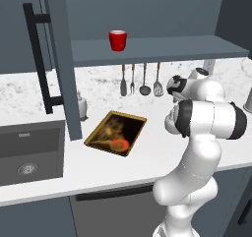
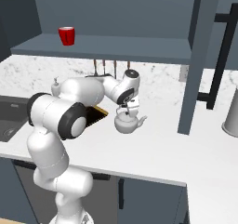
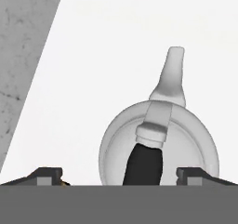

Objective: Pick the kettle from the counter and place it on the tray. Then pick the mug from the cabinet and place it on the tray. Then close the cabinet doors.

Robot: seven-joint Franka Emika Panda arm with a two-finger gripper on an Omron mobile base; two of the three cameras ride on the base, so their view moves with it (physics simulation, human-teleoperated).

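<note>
The end effector (image 2: 127, 110) hangs directly above the kettle (image 2: 128, 122), jaws spread wide with 1 on each side of the black-topped handle (image 3: 143, 165), holding nothing. The kettle stands upright on the bench (image 2: 158, 148), just beside the tray (image 1: 116, 133). I'd lower straight down, keeping the handle centred, before closing. The red mug (image 1: 117, 40) waits on the cabinet shelf (image 1: 162, 49). An open cabinet door (image 2: 197, 56) stands well off to the kettle's far side, and utensils (image 1: 140, 81) hang behind the tray, so the short carry looks unobstructed.
</note>
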